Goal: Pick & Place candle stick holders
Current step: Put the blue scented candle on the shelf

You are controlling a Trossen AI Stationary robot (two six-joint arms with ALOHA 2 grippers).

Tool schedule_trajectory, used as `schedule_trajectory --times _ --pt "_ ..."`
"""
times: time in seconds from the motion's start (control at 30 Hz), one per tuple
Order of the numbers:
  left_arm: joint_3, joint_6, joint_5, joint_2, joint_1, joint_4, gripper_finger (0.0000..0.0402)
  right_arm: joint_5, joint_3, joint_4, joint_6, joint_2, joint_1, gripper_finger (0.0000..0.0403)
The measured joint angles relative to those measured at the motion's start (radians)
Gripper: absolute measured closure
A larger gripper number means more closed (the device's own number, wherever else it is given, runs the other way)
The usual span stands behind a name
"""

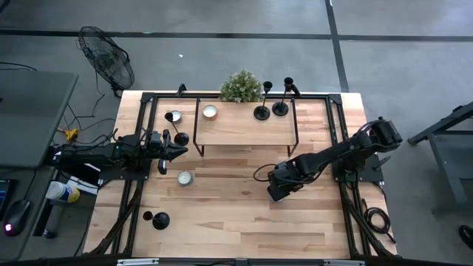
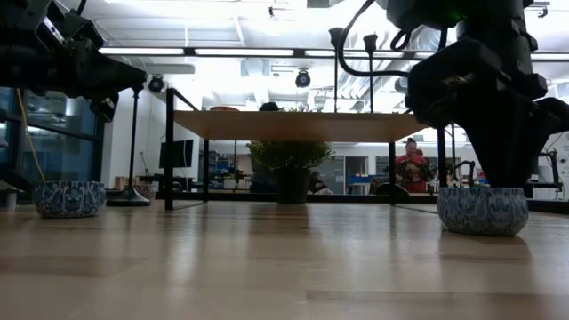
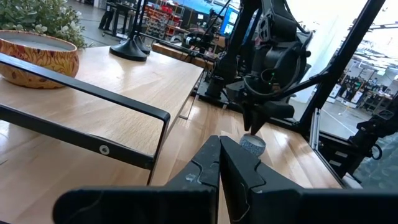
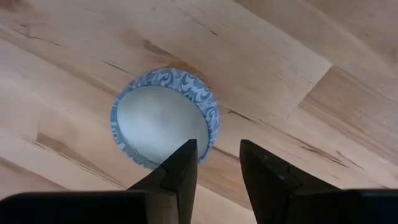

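Two black candle stick holders (image 1: 262, 111) (image 1: 281, 107) stand on their bases at the right end of the raised wooden shelf (image 1: 244, 129). A third holder (image 1: 181, 138) stands on the table beside my left gripper (image 1: 179, 150), and its stem shows in the low view (image 2: 133, 142). My left gripper (image 3: 219, 146) is shut and empty. A fourth holder (image 1: 159, 219) is at the near left and stands upright on its base. My right gripper (image 4: 217, 149) is open and points down over a blue-patterned candle tin (image 4: 165, 115). My right gripper has one fingertip (image 4: 183, 155) over the tin's rim (image 4: 208, 134), coming from above. I cannot tell whether it touches the tin. The tin sits flat on the table.
A second blue tin (image 1: 185, 178) sits on the table near my left gripper. An orange bowl (image 3: 37, 59) and a potted plant (image 1: 241, 87) are on or behind the shelf, whose black frame (image 3: 124, 102) juts out. A fan (image 1: 107, 55) stands off the table.
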Motion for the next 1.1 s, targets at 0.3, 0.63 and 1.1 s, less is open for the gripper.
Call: schedule_trajectory --times 0.3,0.63,1.1 --pt "0.0 0.0 0.0 0.0 0.0 0.0 0.04 0.0 0.0 0.003 0.002 0.005 0.0 0.029" --pt "0.0 0.0 0.0 0.0 0.0 0.0 0.04 -0.003 0.0 0.008 0.002 0.023 -0.001 0.029" --pt "0.0 0.0 0.0 0.0 0.0 0.0 0.04 0.009 -0.002 0.004 -0.002 0.028 -0.008 0.0291"
